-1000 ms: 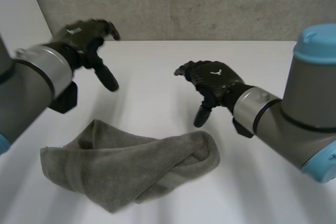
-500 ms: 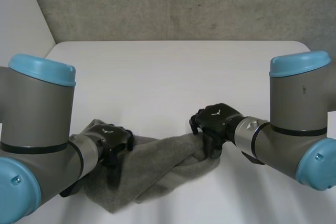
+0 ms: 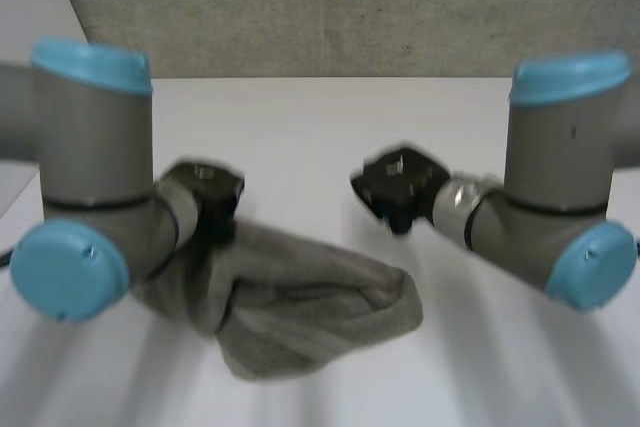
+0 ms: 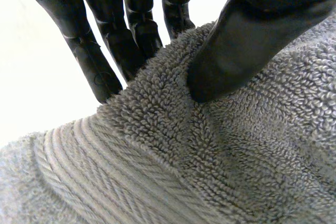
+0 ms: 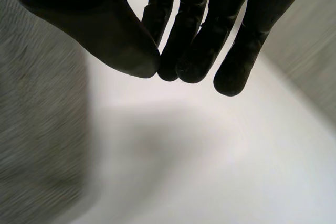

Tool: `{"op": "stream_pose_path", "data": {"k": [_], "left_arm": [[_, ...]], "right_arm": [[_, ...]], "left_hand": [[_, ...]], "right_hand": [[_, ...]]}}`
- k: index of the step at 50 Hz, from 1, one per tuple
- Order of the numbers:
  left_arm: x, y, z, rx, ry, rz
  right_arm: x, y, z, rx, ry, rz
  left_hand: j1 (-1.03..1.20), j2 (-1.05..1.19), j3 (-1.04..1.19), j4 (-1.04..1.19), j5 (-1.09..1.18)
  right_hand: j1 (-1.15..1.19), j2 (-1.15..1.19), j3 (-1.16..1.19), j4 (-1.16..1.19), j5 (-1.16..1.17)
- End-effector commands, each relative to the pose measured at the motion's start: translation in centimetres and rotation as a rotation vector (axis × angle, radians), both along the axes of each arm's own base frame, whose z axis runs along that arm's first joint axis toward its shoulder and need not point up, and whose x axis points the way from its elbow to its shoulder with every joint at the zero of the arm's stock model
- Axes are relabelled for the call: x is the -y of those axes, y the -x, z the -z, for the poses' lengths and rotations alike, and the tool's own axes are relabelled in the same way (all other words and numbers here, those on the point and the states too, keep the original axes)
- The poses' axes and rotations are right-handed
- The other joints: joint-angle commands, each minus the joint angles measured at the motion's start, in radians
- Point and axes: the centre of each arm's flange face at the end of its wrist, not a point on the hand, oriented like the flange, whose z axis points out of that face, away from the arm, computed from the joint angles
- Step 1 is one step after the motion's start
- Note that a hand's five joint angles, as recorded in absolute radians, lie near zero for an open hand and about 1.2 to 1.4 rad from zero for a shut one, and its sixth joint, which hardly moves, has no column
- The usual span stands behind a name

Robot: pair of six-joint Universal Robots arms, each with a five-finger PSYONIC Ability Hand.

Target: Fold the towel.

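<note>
The grey towel (image 3: 310,312) lies bunched on the white table (image 3: 300,127), and its left end is lifted. My left hand (image 3: 210,197) is shut on that left end. In the left wrist view the thumb (image 4: 236,51) presses the towel (image 4: 210,171) against the fingers (image 4: 100,61) behind the cloth's edge. My right hand (image 3: 400,182) hovers above the table, just past the towel's right end and apart from it. In its own wrist view the right hand (image 5: 199,40) has its thumb closed against the fingertips, with nothing between them.
A grey wall (image 3: 350,7) stands behind the table's far edge. Both grey arms with light-blue caps (image 3: 90,67) reach in low on either side of the towel. Bare tabletop lies beyond the towel and to its right.
Both hands came down from above onto the towel's ends and closed. The left has since lifted the left end; the right has risen off the right end without cloth.
</note>
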Motion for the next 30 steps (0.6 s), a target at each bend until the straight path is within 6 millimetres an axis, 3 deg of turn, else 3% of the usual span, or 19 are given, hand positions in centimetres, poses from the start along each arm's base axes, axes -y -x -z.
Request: {"op": "stream_pose_path", "data": {"k": [1,2,3,5,7,9,10,11,13,14,15,16,17,18,19,21,22,24,30], "left_arm": [[3.7,2.3,-10.1,-0.224,0.345,-0.003],[3.6,2.6,-13.0,-0.305,0.437,-0.001],[3.6,2.6,-13.0,-0.306,0.438,0.000],[2.5,2.2,-18.1,-0.468,0.573,-0.009],[1.8,1.8,-19.4,-0.523,0.598,-0.007],[1.2,1.5,-19.6,-0.553,0.586,-0.006],[0.7,1.2,-19.0,-0.560,0.558,-0.012],[0.7,1.2,-19.0,-0.561,0.557,-0.012],[0.1,0.8,-15.7,-0.503,0.458,-0.022],[0.1,0.8,-15.7,-0.502,0.457,-0.022],[-0.3,0.6,-13.7,-0.468,0.401,-0.024],[-0.3,0.6,-13.7,-0.467,0.401,-0.024],[-0.6,0.3,-11.7,-0.436,0.349,-0.026],[-1.0,0.2,-9.6,-0.407,0.299,-0.026],[-1.0,0.2,-9.6,-0.406,0.299,-0.026],[-1.7,-0.2,-6.3,-0.367,0.229,-0.024],[-1.7,-0.2,-6.3,-0.367,0.229,-0.024],[-2.3,-0.5,-5.1,-0.351,0.200,-0.021],[-5.4,-1.5,-2.3,-0.317,0.107,0.021]], "right_arm": [[3.9,-2.1,-10.5,0.339,0.328,0.055],[4.4,-1.8,-13.8,0.490,0.386,0.101],[4.4,-1.8,-13.8,0.491,0.387,0.102],[4.2,-0.4,-18.2,0.714,0.431,0.143],[3.8,-0.2,-18.3,0.731,0.397,0.133],[3.6,-0.3,-17.1,0.696,0.348,0.121],[3.4,-0.4,-15.1,0.640,0.278,0.108],[3.4,-0.4,-15.1,0.639,0.277,0.108],[2.7,-0.6,-10.2,0.498,0.129,0.101],[2.7,-0.6,-10.2,0.497,0.128,0.101],[2.4,-0.7,-7.6,0.421,0.077,0.101],[2.1,-0.8,-5.4,0.352,0.047,0.098],[2.1,-0.8,-5.3,0.352,0.046,0.098],[1.7,-0.8,-3.4,0.290,0.029,0.092],[1.7,-0.8,-3.4,0.289,0.029,0.092],[1.2,-0.3,-0.4,0.205,-0.016,0.098],[1.2,-0.3,-0.4,0.205,-0.016,0.098],[0.7,0.2,1.9,0.167,-0.069,0.116],[0.3,0.9,4.1,0.152,-0.082,0.138]], "left_hand": [[0.099,0.107,0.108,0.052,0.116],[0.099,0.107,0.108,0.052,0.116],[0.099,0.107,0.108,0.052,0.116],[0.099,0.107,0.108,0.052,0.116],[0.099,0.107,0.108,0.052,0.116],[0.099,0.107,0.108,0.052,0.116],[0.099,0.107,0.108,0.052,0.116],[0.099,0.107,0.108,0.052,0.116],[0.099,0.107,0.108,0.052,0.116],[0.099,0.107,0.108,0.052,0.116],[0.099,0.107,0.108,0.052,0.116],[0.099,0.107,0.108,0.052,0.116],[0.099,0.107,0.108,0.052,0.116],[0.099,0.107,0.108,0.052,0.116],[0.099,0.107,0.108,0.052,0.116],[0.099,0.107,0.108,0.052,0.116],[0.099,0.107,0.108,0.052,0.116],[0.099,0.107,0.108,0.052,0.116],[0.099,0.107,0.108,0.052,0.116]], "right_hand": [[0.052,0.074,0.074,0.067,0.044],[0.052,0.074,0.074,0.067,0.044],[0.052,0.074,0.074,0.067,0.044],[0.052,0.074,0.074,0.067,0.044],[0.052,0.074,0.074,0.067,0.044],[0.052,0.074,0.074,0.067,0.044],[0.052,0.074,0.074,0.067,0.044],[0.052,0.074,0.074,0.067,0.044],[-0.812,-0.789,-0.789,-0.796,-0.820],[-0.816,-0.794,-0.794,-0.801,-0.824],[-0.962,-0.939,-0.939,-0.946,-0.970],[-0.989,-0.967,-0.967,-0.974,-0.997],[-0.990,-0.967,-0.967,-0.974,-0.998],[-1.004,-0.981,-0.982,-0.988,-1.012],[-1.004,-0.982,-0.982,-0.989,-1.012],[-1.039,-1.017,-1.017,-1.024,-1.047],[-1.040,-1.017,-1.017,-1.024,-1.048],[-1.043,-1.020,-1.020,-1.027,-1.050],[-1.043,-1.020,-1.020,-1.027,-1.050]]}}
